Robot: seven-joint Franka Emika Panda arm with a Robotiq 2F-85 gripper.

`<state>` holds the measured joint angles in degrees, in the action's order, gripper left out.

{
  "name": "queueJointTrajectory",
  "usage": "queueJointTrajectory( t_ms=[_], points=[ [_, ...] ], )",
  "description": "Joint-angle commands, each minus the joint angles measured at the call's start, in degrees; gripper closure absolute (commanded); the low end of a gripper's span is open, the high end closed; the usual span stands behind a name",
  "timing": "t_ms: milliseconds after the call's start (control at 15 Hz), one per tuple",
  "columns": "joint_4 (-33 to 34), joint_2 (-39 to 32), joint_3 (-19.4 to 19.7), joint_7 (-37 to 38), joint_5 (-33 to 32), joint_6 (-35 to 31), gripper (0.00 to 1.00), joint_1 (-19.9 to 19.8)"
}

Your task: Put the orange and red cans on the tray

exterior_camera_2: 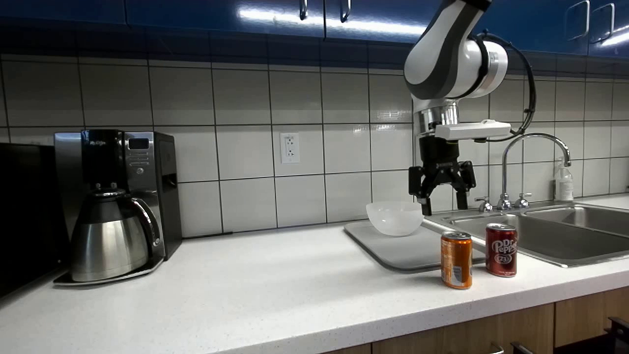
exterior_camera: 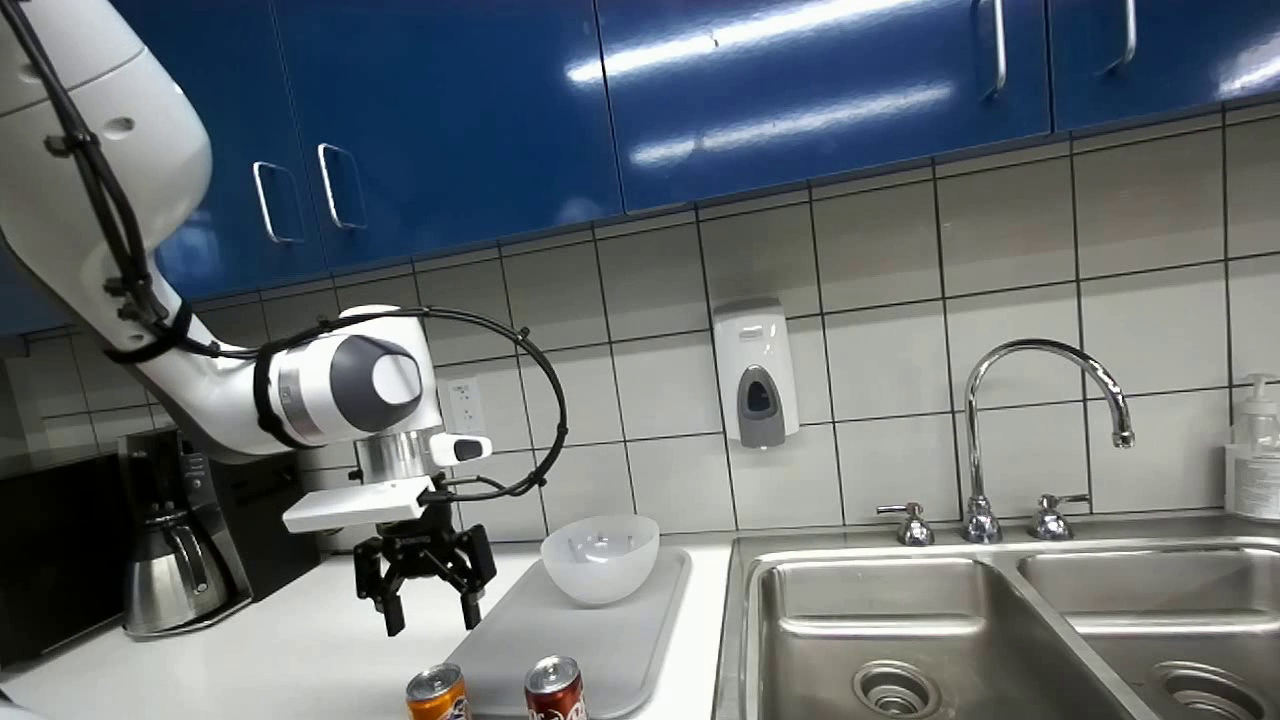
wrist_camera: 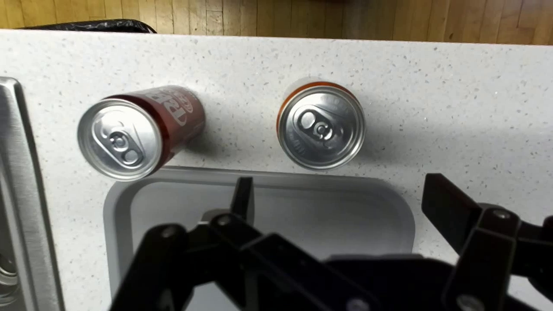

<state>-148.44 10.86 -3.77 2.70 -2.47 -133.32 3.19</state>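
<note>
Standing far left, coffee maker [exterior_camera_2: 145,182]: probably placed out of the way.
Tray [exterior_camera_2: 400,253]: flat on the counter [exterior_camera_2: 245,285], likely close for short carries.
Bowl [exterior_camera_2: 394,219]: on the tray's back part, likely saving the front for use.
Gripper [exterior_camera_2: 443,205]: raised, jaws spread, nothing between, presumably aimed for a grasp from above.
Orange can [exterior_camera_2: 456,260]: upright on the counter, just off the tray's front edge.
Red can [exterior_camera_2: 501,250]: likewise, further right, the gap likely leaving jaw room.
</note>
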Motion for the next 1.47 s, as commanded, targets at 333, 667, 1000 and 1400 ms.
queueJointTrajectory(
  t_ms=[333,667,1000,1400],
  points=[
    [-1.1,-3.5,-0.1,-2.5,-2.5,-3.2,0.0,0.2],
    [-1.4,-5.5,0.0,-4.4,-2.1,-3.9,0.0,0.3],
    [-2.1,-6.7,0.0,-5.2,-3.2,-4.9,0.0,0.2],
    [-3.6,-6.2,0.0,-5.2,-4.9,-4.9,0.0,0.2]
  ],
)
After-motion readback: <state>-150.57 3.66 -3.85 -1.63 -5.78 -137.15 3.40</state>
